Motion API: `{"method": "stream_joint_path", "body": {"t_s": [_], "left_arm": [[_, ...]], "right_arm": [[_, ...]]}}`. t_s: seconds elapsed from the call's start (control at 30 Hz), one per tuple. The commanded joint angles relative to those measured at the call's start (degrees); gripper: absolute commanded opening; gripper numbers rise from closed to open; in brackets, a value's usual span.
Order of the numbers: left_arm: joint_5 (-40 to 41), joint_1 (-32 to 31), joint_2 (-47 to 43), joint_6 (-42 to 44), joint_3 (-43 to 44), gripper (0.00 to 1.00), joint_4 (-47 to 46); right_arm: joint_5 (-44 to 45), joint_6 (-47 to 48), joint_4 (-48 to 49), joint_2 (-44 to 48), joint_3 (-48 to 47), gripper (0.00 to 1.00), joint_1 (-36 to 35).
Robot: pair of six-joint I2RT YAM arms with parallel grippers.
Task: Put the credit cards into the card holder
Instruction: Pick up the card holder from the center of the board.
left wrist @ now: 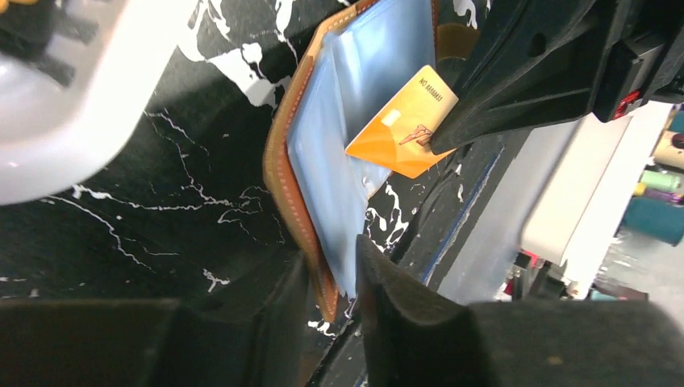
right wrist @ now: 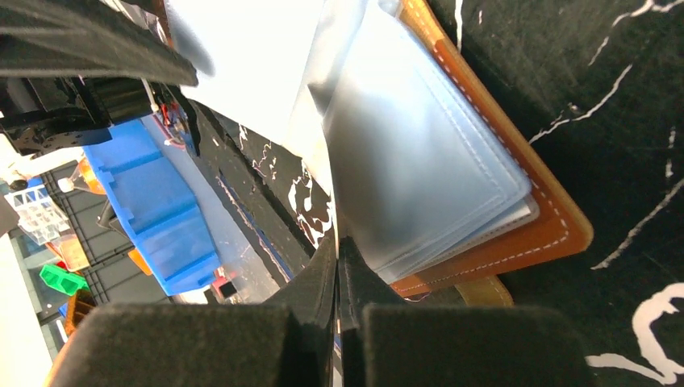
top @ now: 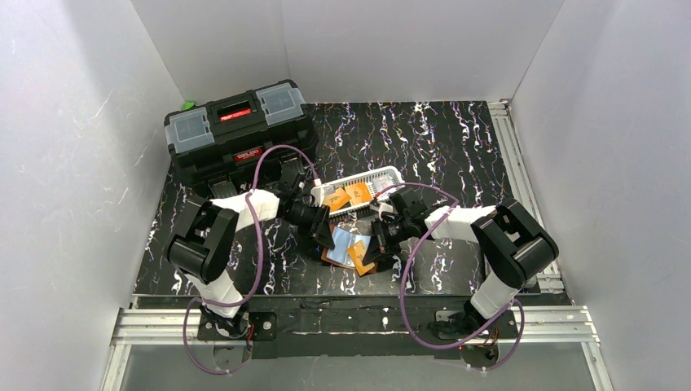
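The brown leather card holder [top: 341, 247] lies open on the black mat between both grippers, clear sleeves up. My left gripper [top: 324, 236] is shut on its left edge; in the left wrist view [left wrist: 335, 262] the leather rim [left wrist: 278, 161] and a sleeve sit between the fingers. My right gripper [top: 373, 251] is shut on an orange credit card [left wrist: 399, 125], which rests tilted on the sleeves with a corner near a pocket opening. In the right wrist view the card shows edge-on between the shut fingers [right wrist: 337, 242], next to the card holder [right wrist: 500, 218]. More orange cards [top: 349, 194] lie in the basket.
A white slotted basket [top: 383, 173] stands just behind the card holder and shows as a white rim in the left wrist view [left wrist: 81, 121]. A big black toolbox [top: 236, 130] sits at the back left. White walls close in three sides.
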State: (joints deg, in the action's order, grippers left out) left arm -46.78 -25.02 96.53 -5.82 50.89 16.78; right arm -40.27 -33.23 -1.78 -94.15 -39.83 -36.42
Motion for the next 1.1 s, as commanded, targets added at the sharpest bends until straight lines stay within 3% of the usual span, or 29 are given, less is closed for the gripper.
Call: {"method": "stream_joint_path", "body": {"t_s": [0.0,0.33,0.43,0.6,0.73,1.07], "left_arm": [[-2.6,-0.5,-0.1,-4.8,-2.0,0.30,-2.1],[-2.0,-0.5,1.7,-11.1,-5.4,0.30,-12.3],[-1.3,-0.5,2.0,-12.4,-5.9,0.27,-15.1],[-1.2,-0.5,2.0,-13.2,-6.2,0.11,-18.2],[-6.6,0.3,0.6,-16.3,-6.6,0.03,-20.5],[-11.9,1.2,-4.1,-27.0,-3.5,0.03,-25.4]], "right_arm": [[1.3,0.1,1.2,-1.6,-0.8,0.01,0.3],[-0.2,-0.6,3.7,-2.4,0.0,0.01,0.3],[-0.8,-0.6,4.3,-2.3,0.0,0.01,0.3],[-0.4,-0.9,4.5,-1.3,0.2,0.01,0.4],[0.2,-2.4,6.5,1.9,1.9,0.01,1.8],[3.1,-8.4,17.0,15.4,8.6,0.01,6.0]]}}
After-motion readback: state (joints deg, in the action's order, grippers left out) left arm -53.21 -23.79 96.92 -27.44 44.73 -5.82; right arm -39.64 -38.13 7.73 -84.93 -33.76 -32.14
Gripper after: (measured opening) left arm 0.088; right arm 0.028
